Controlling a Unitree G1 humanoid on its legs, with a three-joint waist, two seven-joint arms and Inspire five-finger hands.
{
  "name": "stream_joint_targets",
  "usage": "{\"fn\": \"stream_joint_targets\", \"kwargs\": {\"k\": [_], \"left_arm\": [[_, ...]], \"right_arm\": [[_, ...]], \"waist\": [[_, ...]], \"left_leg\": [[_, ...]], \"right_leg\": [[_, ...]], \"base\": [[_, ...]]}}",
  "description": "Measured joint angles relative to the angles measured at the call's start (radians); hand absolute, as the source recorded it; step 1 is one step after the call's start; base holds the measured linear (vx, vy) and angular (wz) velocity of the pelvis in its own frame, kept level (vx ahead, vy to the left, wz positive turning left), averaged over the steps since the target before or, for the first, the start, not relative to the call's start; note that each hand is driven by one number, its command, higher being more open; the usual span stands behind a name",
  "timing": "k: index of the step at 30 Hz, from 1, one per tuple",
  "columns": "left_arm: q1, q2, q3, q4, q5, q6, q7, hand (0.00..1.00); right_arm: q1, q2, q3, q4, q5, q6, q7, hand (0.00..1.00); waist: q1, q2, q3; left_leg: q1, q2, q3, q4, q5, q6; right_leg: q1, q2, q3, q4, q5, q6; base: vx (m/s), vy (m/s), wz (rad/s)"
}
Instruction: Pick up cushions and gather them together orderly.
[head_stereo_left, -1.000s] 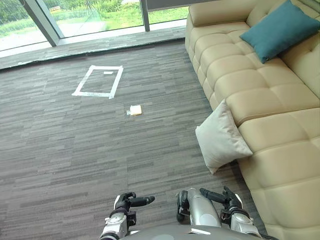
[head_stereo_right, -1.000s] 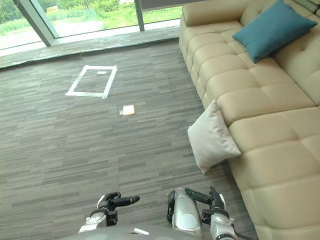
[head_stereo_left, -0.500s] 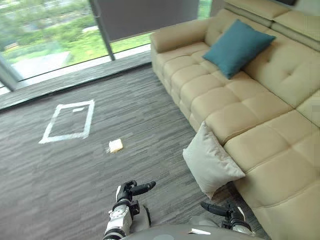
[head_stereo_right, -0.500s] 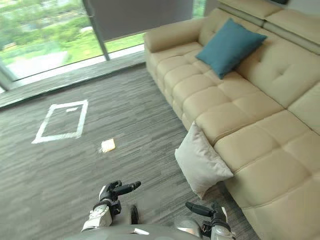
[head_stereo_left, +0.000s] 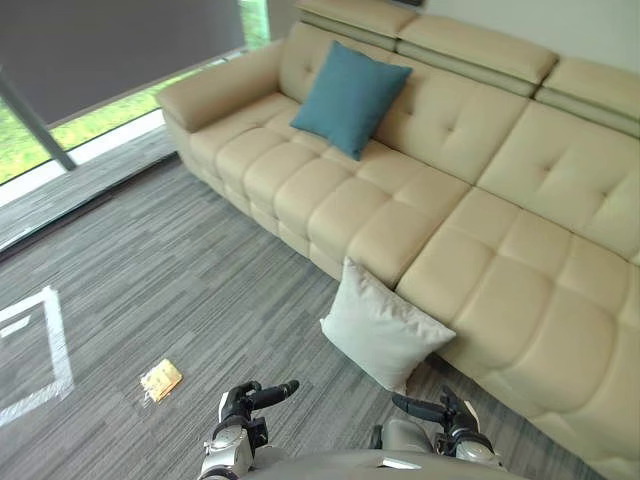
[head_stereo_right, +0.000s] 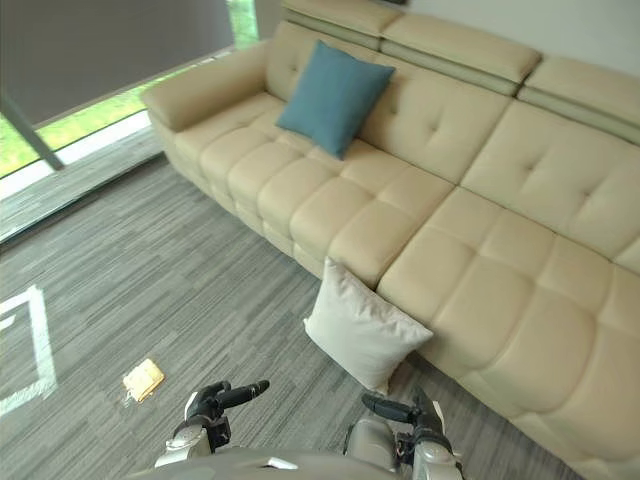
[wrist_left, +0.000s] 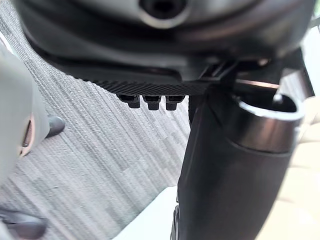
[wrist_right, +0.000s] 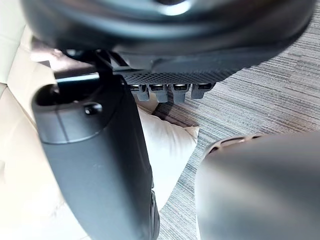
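— Looking for the cushions.

— Found a white cushion (head_stereo_left: 382, 328) standing on the grey carpet floor (head_stereo_left: 180, 270), leaning against the front of the beige sofa (head_stereo_left: 500, 250). Found also a teal cushion (head_stereo_left: 350, 97) up on the seat, propped on the backrest, well apart from the white one.

— And each robot hand?

— Seeing left robot hand (head_stereo_left: 240, 403) and right robot hand (head_stereo_left: 445, 410) low over the carpet, fingers relaxed, holding nothing. Noticing too a small yellow flat thing (head_stereo_left: 161, 379) near white tape (head_stereo_left: 58, 345).
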Motion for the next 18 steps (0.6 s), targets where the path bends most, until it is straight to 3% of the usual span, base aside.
{"fn": "stream_joint_targets", "kwargs": {"k": [2,4,6,8,10,13,14,15,17,18], "left_arm": [[0.003,-0.003,0.029,-0.036,0.008,0.000,-0.003,1.00],[0.004,-0.011,0.040,-0.053,0.008,0.001,-0.005,1.00],[0.004,-0.018,0.039,-0.063,0.008,0.000,-0.005,1.00],[0.004,-0.029,0.040,-0.085,0.008,-0.001,-0.007,1.00],[0.002,-0.038,0.040,-0.106,0.007,-0.007,-0.007,1.00],[0.003,-0.045,0.039,-0.117,0.006,-0.015,-0.006,1.00],[0.004,-0.048,0.039,-0.117,0.006,-0.019,-0.006,1.00],[0.007,-0.047,0.039,-0.110,0.006,-0.020,-0.006,1.00],[0.008,-0.029,0.040,-0.100,0.006,-0.022,-0.003,1.00],[0.007,-0.026,0.040,-0.099,0.006,-0.022,-0.003,1.00]], "right_arm": [[0.007,0.017,0.001,-0.010,0.009,0.002,-0.001,1.00],[0.011,0.020,-0.004,-0.022,0.017,0.004,-0.005,1.00],[0.022,0.021,-0.011,-0.027,0.019,0.005,-0.012,1.00],[0.032,0.026,-0.032,-0.033,0.019,0.006,-0.015,1.00],[0.043,0.026,-0.035,-0.043,0.019,0.012,-0.020,1.00],[0.057,0.019,-0.028,-0.045,0.019,0.018,-0.021,1.00],[0.062,0.016,-0.025,-0.046,0.018,0.019,-0.021,1.00],[0.075,0.021,-0.018,-0.045,0.018,0.021,-0.022,1.00],[0.092,0.036,0.011,-0.046,0.017,0.022,-0.020,1.00],[0.093,0.038,0.012,-0.045,0.017,0.023,-0.020,1.00]], "waist": [[0.005,-0.019,0.012],[0.007,-0.009,0.019],[0.011,-0.017,0.022],[0.022,-0.017,0.022],[0.033,-0.020,0.024],[0.034,-0.019,0.022],[0.037,-0.014,0.019],[0.043,-0.023,-0.003],[0.047,-0.064,-0.031],[0.047,-0.067,-0.033]], "left_leg": [[-0.098,0.088,-0.010,0.282,-0.019,-0.005],[-0.132,0.107,-0.044,0.376,-0.078,-0.004],[-0.171,0.085,-0.072,0.362,-0.126,0.007],[-0.230,0.041,-0.166,0.286,-0.136,0.015],[-0.304,-0.024,-0.335,0.191,-0.133,0.014],[-0.344,-0.067,-0.460,0.086,-0.098,0.015],[-0.340,-0.066,-0.462,0.083,-0.048,0.018],[-0.331,-0.073,-0.426,0.109,-0.026,0.044],[-0.321,-0.092,-0.353,0.121,-0.058,0.069],[-0.319,-0.095,-0.346,0.121,-0.060,0.073]], "right_leg": [[0.044,0.038,0.047,-0.048,-0.002,-0.003],[0.068,0.056,0.082,-0.058,-0.004,-0.008],[0.092,0.060,0.140,-0.065,-0.004,-0.008],[0.102,0.059,0.206,-0.072,-0.004,-0.004],[0.103,0.049,0.272,-0.071,-0.012,0.019],[0.102,0.041,0.359,-0.048,-0.045,0.073],[0.101,0.043,0.387,-0.033,-0.060,0.091],[0.099,0.034,0.439,-0.021,-0.081,0.115],[0.093,-0.002,0.495,-0.041,-0.073,0.139],[0.092,-0.007,0.500,-0.044,-0.070,0.144]], "base": [[0.13,-0.153,-0.42],[0.11,-0.017,-0.69],[0.11,0.085,-0.97],[0.09,0.116,-0.97],[0.14,0.192,-0.86],[0.20,0.257,-0.84],[0.31,0.387,-1.12],[0.24,0.277,-1.07],[0.29,0.317,-0.89],[0.26,0.254,-0.69]]}}
